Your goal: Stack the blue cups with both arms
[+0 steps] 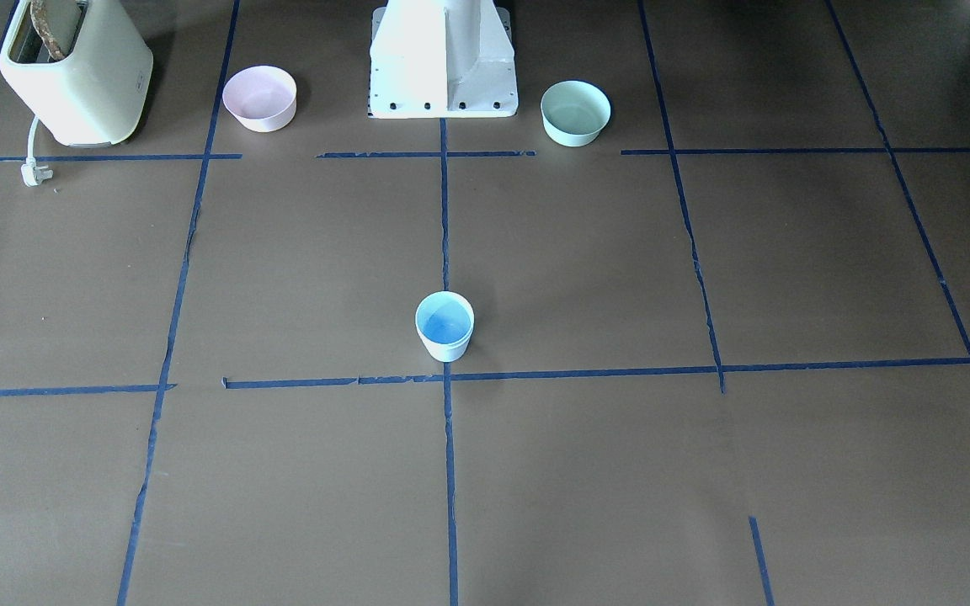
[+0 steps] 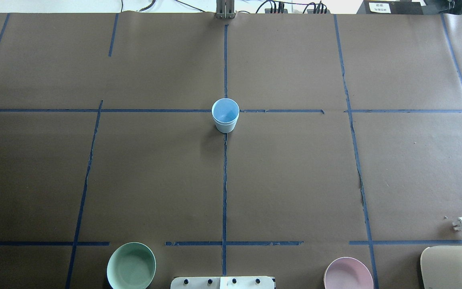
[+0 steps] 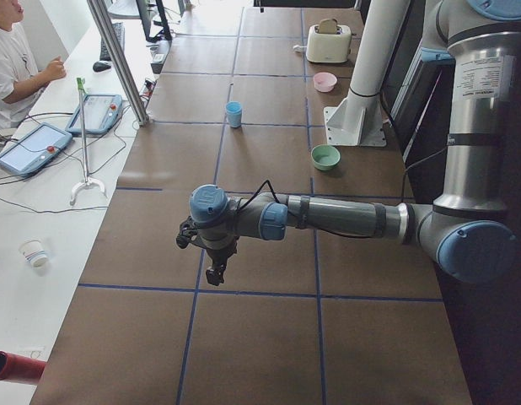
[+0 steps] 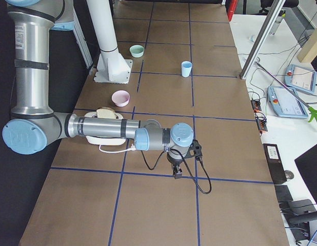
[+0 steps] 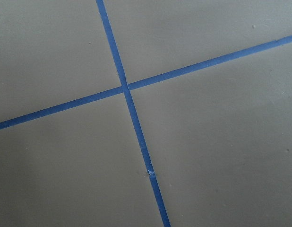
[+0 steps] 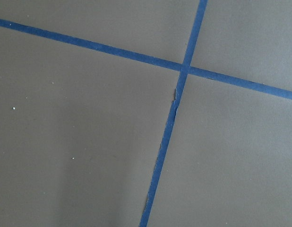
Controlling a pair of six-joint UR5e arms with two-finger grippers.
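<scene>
One pale blue cup shape (image 1: 445,326) stands upright on the table's centre line, also in the overhead view (image 2: 225,116) and both side views (image 3: 233,114) (image 4: 186,68). I cannot tell whether it is one cup or two nested. The left arm (image 3: 328,217) reaches out over the table's left end, its gripper (image 3: 214,274) pointing down above bare paper, far from the cup. The right arm (image 4: 107,128) does the same at the right end with its gripper (image 4: 177,172). I cannot tell whether either is open or shut. Both wrist views show only paper and tape crosses.
A pink bowl (image 1: 259,98) and a mint-green bowl (image 1: 575,113) flank the white pedestal (image 1: 443,59). A cream toaster (image 1: 77,71) with bread and a loose plug stands in the right-arm corner. Brown paper with blue tape lines (image 2: 225,192) covers the table. An operator sits beyond the far edge (image 3: 12,59).
</scene>
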